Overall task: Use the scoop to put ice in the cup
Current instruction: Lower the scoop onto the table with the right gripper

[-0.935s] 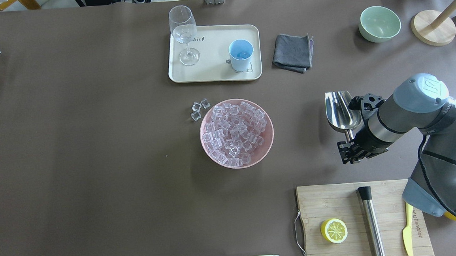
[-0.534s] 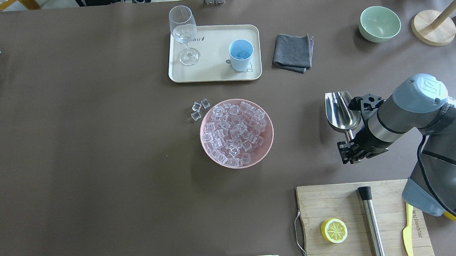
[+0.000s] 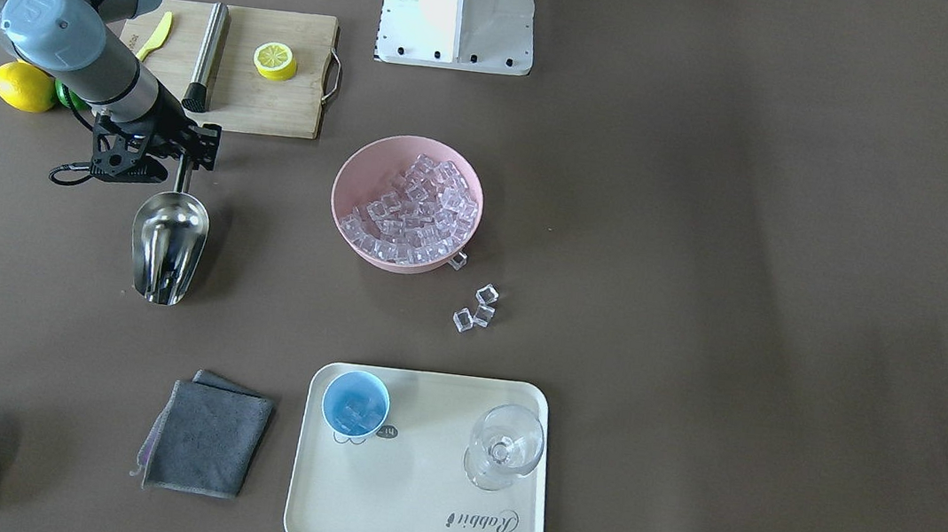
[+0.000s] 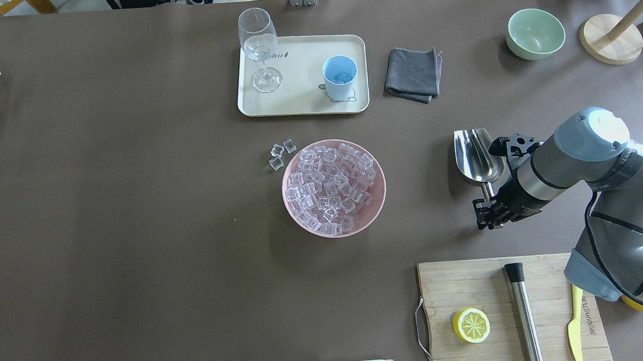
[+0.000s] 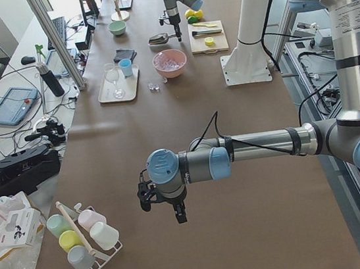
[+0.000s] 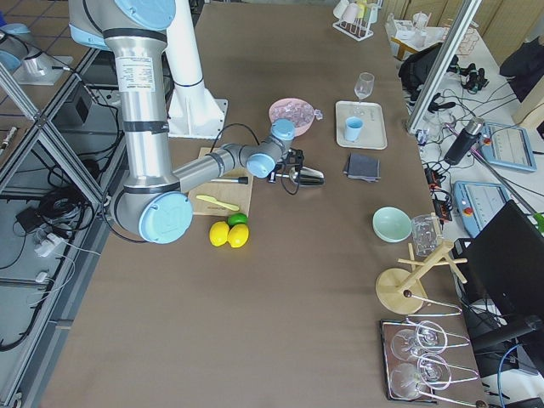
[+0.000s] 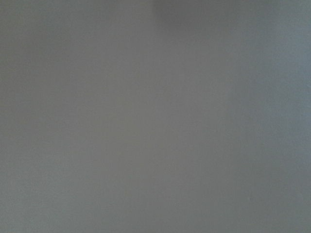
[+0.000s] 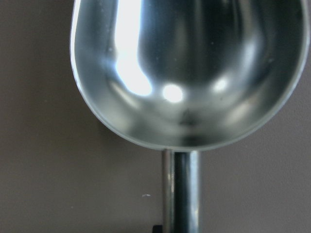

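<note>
On the brown worktop (image 4: 134,214) the right claw (image 4: 489,203) is closed on the thin handle of the scoop (image 4: 477,157), well apart from the pink bowl (image 4: 379,199) of ice (image 4: 333,185) and the blue cup (image 4: 340,78) on the tray (image 4: 300,102); I cannot tell if the left claw (image 5: 170,209) is open.

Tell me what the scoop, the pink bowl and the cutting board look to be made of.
The scoop looks like polished metal, likely stainless steel: it gives mirror-bright reflections. The pink bowl is matte and opaque, probably plastic or melamine, with no glare. The cutting board looks like light wood, perhaps bamboo: pale strips show.
</note>
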